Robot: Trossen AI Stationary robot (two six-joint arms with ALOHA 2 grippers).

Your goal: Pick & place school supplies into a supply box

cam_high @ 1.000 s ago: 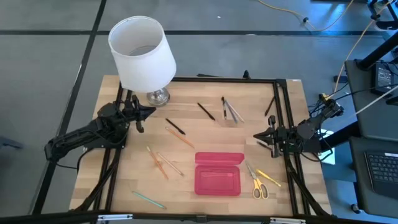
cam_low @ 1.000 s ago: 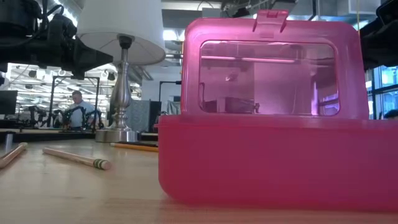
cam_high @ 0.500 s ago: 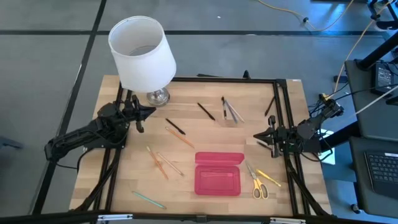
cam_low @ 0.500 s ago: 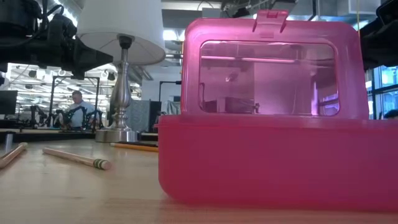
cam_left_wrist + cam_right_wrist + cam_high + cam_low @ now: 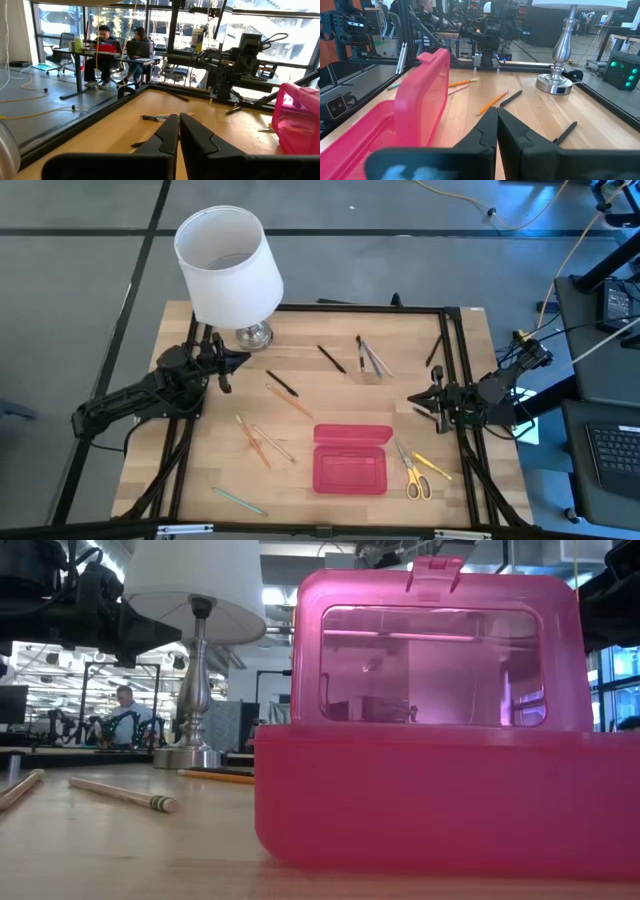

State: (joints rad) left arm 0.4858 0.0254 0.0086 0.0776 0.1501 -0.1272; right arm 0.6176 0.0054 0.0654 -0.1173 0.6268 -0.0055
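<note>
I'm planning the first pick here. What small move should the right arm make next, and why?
Probably open the right gripper and swing it toward the yellow-handled scissors. Its fingers are shut and empty, the pink supply box stands open with nothing visible inside, and the scissors lie on that arm's side, just right of the box. The left gripper waits shut near the lamp.

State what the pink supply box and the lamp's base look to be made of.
Supply box: likely translucent pink plastic with a smooth gloss, since the room shows through its raised lid.
Lamp base: apparently polished silver metal, as it mirrors its surroundings, though plated plastic cannot be ruled out.
</note>
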